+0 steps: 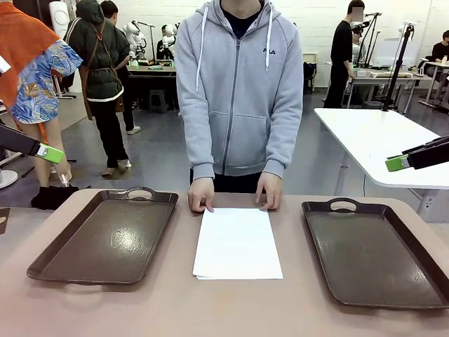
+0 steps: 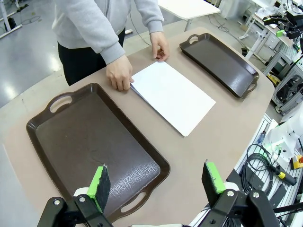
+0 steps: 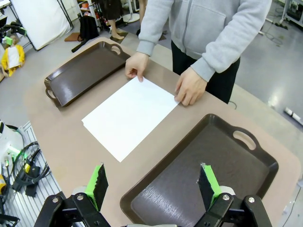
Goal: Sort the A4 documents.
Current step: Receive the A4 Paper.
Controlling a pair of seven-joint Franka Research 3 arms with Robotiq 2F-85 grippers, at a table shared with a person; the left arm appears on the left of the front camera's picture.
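Between the trays (image 1: 112,239), the A4 documents (image 1: 237,242) lie stacked. Left gripper (image 2: 156,178) and right gripper (image 3: 152,182) hang wide, empty; the pick should peel only the top sheet.

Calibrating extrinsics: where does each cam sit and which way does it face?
Front view: fixed between the arms, facing across the table at the person; left pincer and right pincer tips at the edges.
Left wrist view: above the left tray, looking down through the open left pincer toward the A4 documents.
Right wrist view: above the right tray, looking down through the open right pincer.
Shared: all show the documents between both trays, the person's hands on their far edge.
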